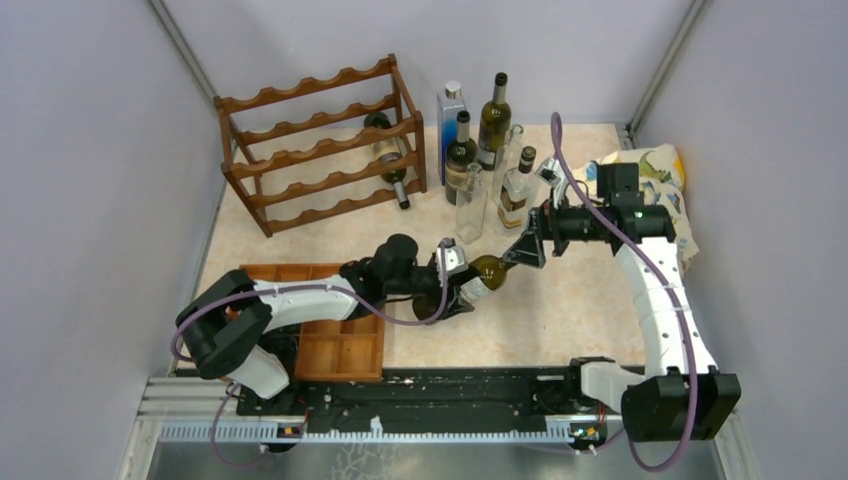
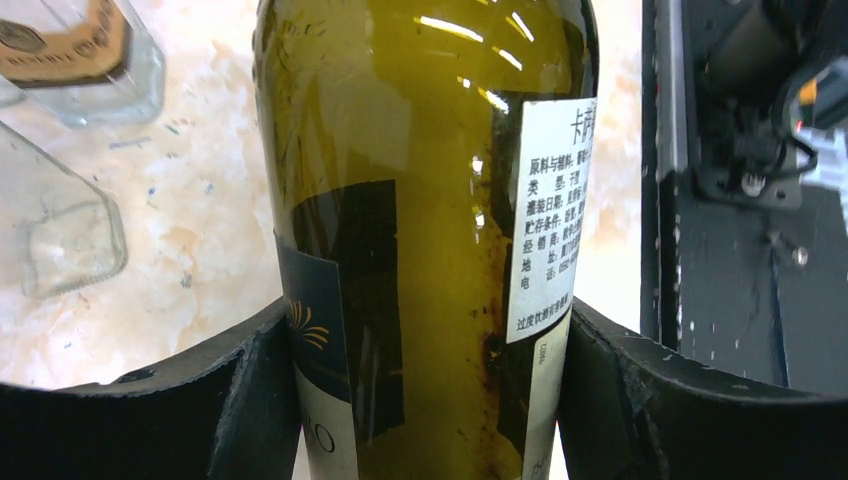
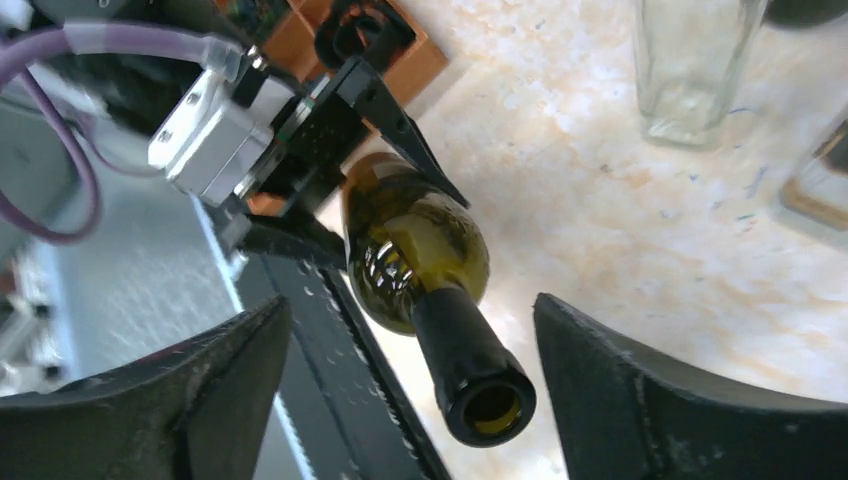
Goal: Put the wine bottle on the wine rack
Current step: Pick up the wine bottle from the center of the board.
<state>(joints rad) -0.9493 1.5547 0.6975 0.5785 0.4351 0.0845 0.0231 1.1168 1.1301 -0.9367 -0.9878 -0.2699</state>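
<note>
The wine bottle (image 1: 483,273) is lying slanted over the middle of the table (image 1: 570,320). Its neck is pointing toward the right gripper (image 1: 527,250) and its body is sitting in the left gripper (image 1: 452,285). The wine rack (image 1: 320,140) is standing well apart in the far left corner, close to the left wall, with one bottle (image 1: 390,160) already lying in it. Bare tabletop is lying open between the rack and the held bottle. A cluster of upright bottles (image 1: 485,150) is crowding the far side just behind the right gripper, and a wooden tray (image 1: 340,345) is sitting beside the left arm.

From the left wrist, the wine bottle (image 2: 420,180) is showing olive-green glass, its body pinched between two black fingers (image 2: 240,400), one touching each side. A white back label (image 2: 550,220) is carrying small Chinese print, and a dark front label (image 2: 335,330) is showing a gold fan mark. A clear glass bottle (image 2: 60,220) is standing near on the left.

From the right wrist, the wine bottle (image 3: 420,250) is pointing its open mouth at the camera. The right fingers (image 3: 690,400) are standing spread, clear of the neck on both sides, while the left gripper (image 3: 350,190) is clamping the body.
</note>
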